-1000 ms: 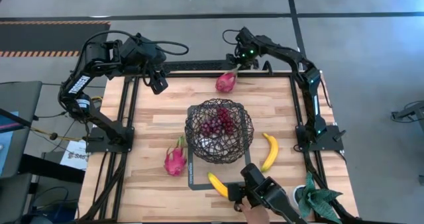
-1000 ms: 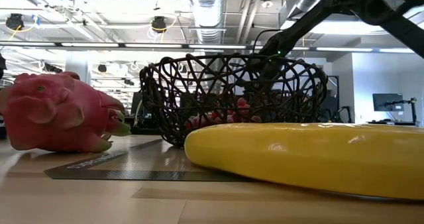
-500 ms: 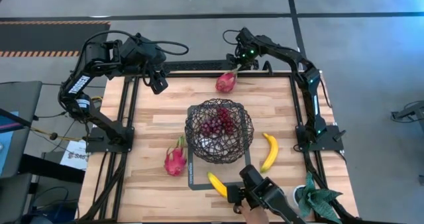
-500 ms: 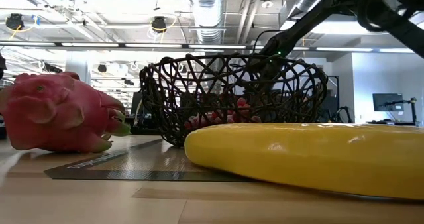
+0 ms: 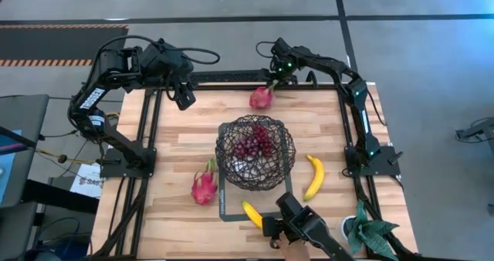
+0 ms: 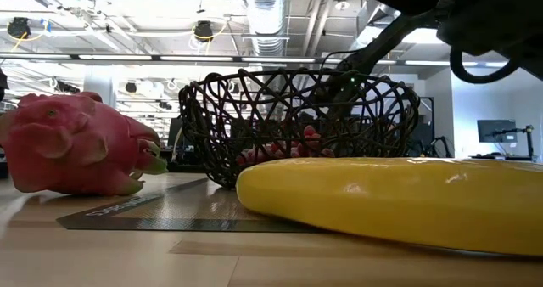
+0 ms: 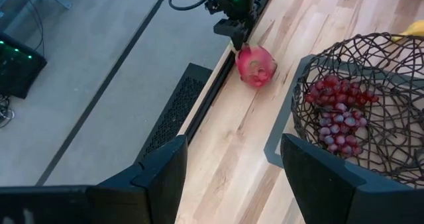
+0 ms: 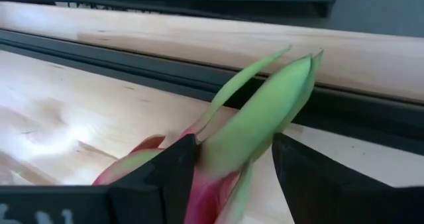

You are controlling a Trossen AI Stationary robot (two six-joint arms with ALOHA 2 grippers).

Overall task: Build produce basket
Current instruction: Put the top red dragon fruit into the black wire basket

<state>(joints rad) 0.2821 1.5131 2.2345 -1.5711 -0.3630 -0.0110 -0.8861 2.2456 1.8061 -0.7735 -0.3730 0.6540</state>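
Observation:
The dark wire basket (image 5: 255, 154) stands mid-table with dark red grapes (image 5: 254, 142) inside. One pink dragon fruit (image 5: 261, 98) lies at the table's far edge. My right gripper (image 8: 235, 151) is open and slants down over it, one finger on each side of its green tip (image 8: 265, 114). A second dragon fruit (image 5: 204, 186) lies left of the basket. One banana (image 5: 313, 176) lies to the basket's right and another (image 5: 252, 213) in front of it. My left gripper (image 5: 184, 97) hangs open above the far left corner. My right gripper straddles the dragon fruit's green leafy tip (image 8: 255, 128), coming from above and the far side, slanting down. One finger (image 8: 165, 177) sits right beside the leaves. Whether it touches them I cannot tell. The fruit lies on the table.
The black table frame rail (image 8: 371, 118) runs just behind the far dragon fruit. A dark device (image 5: 305, 228) sits at the near edge by the near banana, and a green potted plant (image 5: 369, 234) stands at the near right corner.
My right gripper has come down toward the dragon fruit at the far edge, still open. My left arm has kept still.

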